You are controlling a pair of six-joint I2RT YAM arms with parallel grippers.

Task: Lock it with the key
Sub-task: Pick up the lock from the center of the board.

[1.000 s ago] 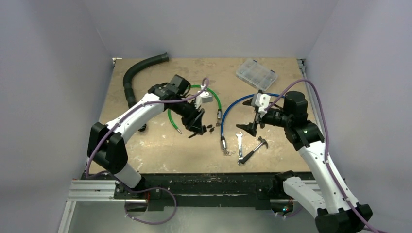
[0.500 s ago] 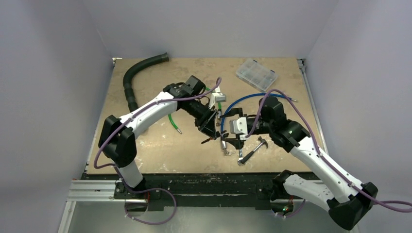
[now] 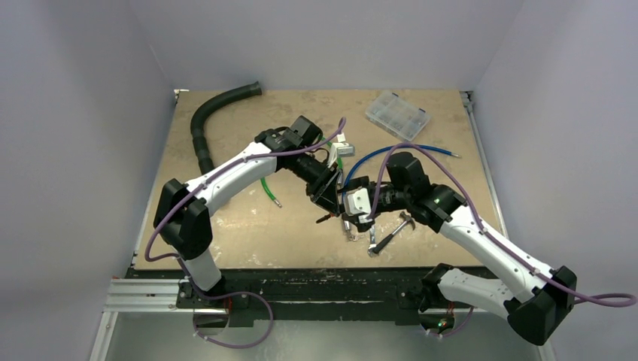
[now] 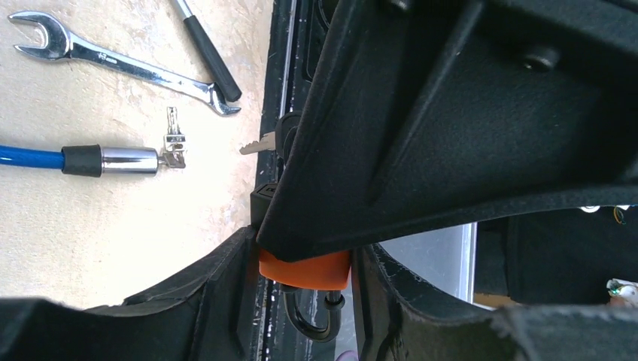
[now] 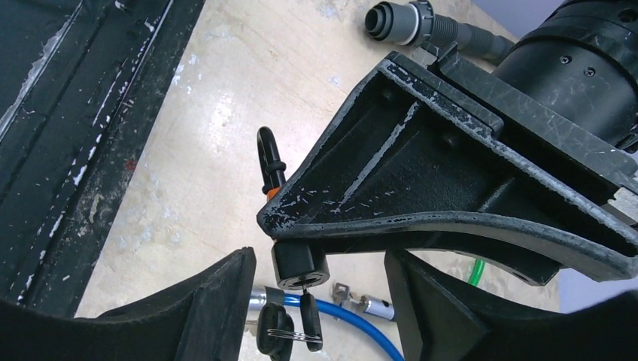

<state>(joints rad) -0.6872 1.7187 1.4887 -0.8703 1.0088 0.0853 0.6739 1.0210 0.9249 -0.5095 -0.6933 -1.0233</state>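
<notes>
Left wrist view: the left gripper (image 4: 304, 257) has its jaws pinched on the orange body of the padlock (image 4: 305, 272). The black shackle (image 4: 312, 322) points back toward the camera. Whether the shackle is seated, I cannot tell. Beyond the padlock a broad black finger (image 4: 466, 128), which I take to be the other arm's, covers most of the frame. A silver blade (image 4: 254, 144) pokes out from its edge. Well to the left of the padlock, a wrench (image 4: 113, 56) and the metal end of a blue cable (image 4: 113, 160) lie on the table (image 4: 113, 241).

Right wrist view: the right gripper (image 5: 320, 289) has its jaws spread wide. The padlock's cylinder end (image 5: 299, 265) sits between them, untouched. The key (image 5: 309, 322) hangs from that end, and a ring with a spare (image 5: 272, 331) is just beside it.

The step in hand looks like taking the key and turning it. To do it well:
- Centre the key's head between the pads before closing.
- Close flat on its faces and keep the ring out of the pinch.
- Roll the wrist about the cylinder's own axis, not off to one side.
- Keep the left jaws hard on the body so the padlock does not twist with the key.

Top external view: both arms reach inward and meet at the padlock. The left forearm slopes in from the left, its gripper tipped down and toward the near edge. The right arm is folded at the elbow, its wrist levelled at the padlock from the right.
</notes>
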